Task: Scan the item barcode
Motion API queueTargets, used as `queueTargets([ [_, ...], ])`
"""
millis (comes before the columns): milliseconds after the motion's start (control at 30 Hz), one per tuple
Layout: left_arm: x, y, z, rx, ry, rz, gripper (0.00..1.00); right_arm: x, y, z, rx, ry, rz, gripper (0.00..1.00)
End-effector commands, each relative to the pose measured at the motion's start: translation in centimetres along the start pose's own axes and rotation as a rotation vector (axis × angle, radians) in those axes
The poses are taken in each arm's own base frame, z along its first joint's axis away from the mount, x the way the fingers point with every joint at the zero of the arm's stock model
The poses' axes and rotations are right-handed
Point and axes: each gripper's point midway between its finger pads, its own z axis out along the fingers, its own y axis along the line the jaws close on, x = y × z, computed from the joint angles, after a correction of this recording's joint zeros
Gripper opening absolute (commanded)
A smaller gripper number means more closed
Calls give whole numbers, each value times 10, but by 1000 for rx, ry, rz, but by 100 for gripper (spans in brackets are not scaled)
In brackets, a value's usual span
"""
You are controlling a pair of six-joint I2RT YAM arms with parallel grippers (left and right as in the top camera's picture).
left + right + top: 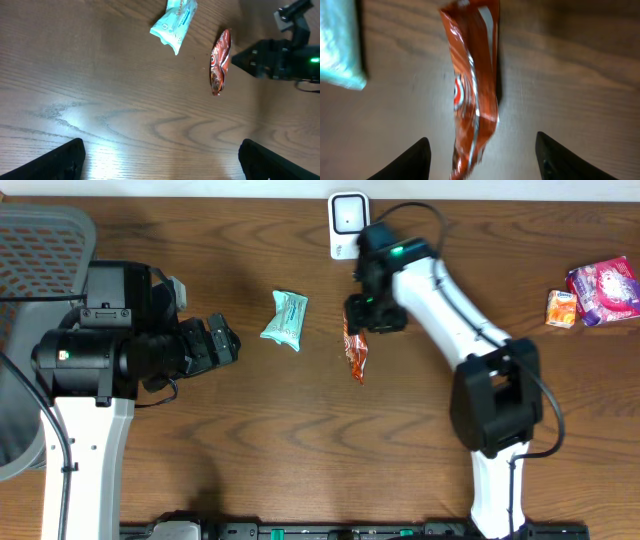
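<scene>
the orange snack packet (354, 352) sits at the centre of the overhead frame on the counter (250, 430), just below the white scanner (347, 220) at the top edge. in the right wrist view the right fingers (415, 162) stand spread at the lower left and lower right. the blurred packet runs down the gap between them and touches neither, so they grip nothing. a teal packet (286, 318) lies to its left. the left fingers (65, 160) gape wide at the bottom corners of their view, empty, well apart from both packets.
</scene>
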Motion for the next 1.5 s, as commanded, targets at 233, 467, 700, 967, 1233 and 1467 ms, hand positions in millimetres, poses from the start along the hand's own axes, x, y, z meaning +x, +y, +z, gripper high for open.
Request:
queueTargets([
  [233, -2, 0, -3, -1, -10, 0, 98, -10, 11, 17, 310, -176, 35, 67],
  [467, -2, 0, -3, -2, -10, 0, 98, -4, 14, 54, 334, -127, 23, 79],
  [700, -2, 0, -3, -2, -10, 0, 98, 1, 5, 72, 342, -73, 34, 86],
  [967, -2, 0, -3, -2, -10, 0, 98, 5, 2, 77, 270, -14, 50, 60],
  [1233, -2, 0, -3, -2, -10, 0, 98, 13, -3, 81, 274, 20, 43, 33],
  [1467, -2, 0, -3, -2, -10, 0, 98, 15, 4, 83, 169, 64, 33, 1],
])
